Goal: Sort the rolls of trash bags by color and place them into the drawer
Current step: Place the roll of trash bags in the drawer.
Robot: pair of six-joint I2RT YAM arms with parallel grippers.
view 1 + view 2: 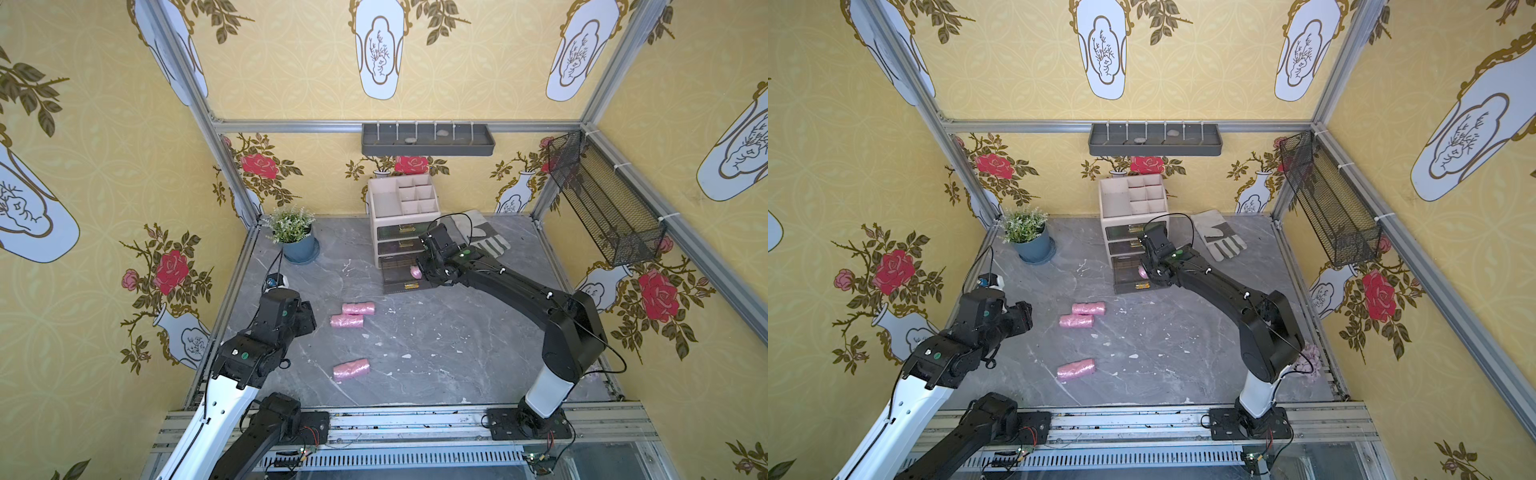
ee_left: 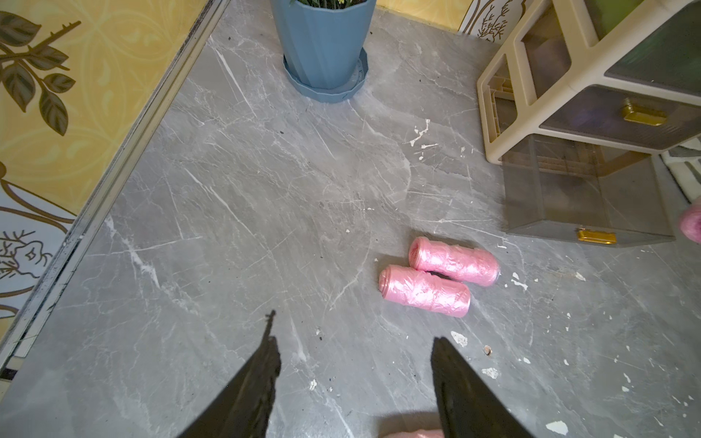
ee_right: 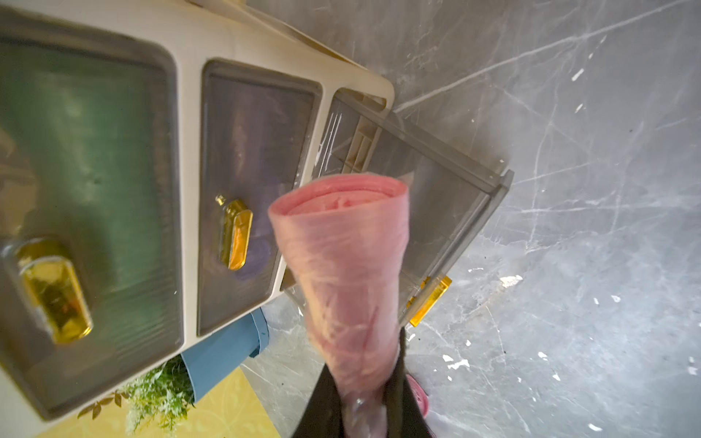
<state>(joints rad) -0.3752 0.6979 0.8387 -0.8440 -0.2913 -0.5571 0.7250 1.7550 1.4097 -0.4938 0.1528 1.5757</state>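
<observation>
Top views both show a grey marble tabletop (image 1: 436, 332) filling the lower middle of the frame, with the beige drawer chest (image 1: 384, 199) standing at its far edge, upper centre. Its two upper drawers are shut; in the right wrist view green shows dimly through the top one and purple through the middle one. The bottom drawer (image 1: 401, 282) is pulled out toward the frame's centre. Above it the right gripper (image 1: 420, 271) is clamped on a pink trash-bag roll (image 3: 341, 246), its black fingers (image 3: 402, 364) pinching one end while the free end points over the drawer's smoky interior. At left centre the left gripper (image 2: 354, 337) hovers over bare marble, jaws well apart and holding nothing. Beyond its fingertips two pink rolls (image 1: 358, 308) lie side by side at the centre, and a third pink roll (image 1: 351, 370) lies alone at lower centre.
</observation>
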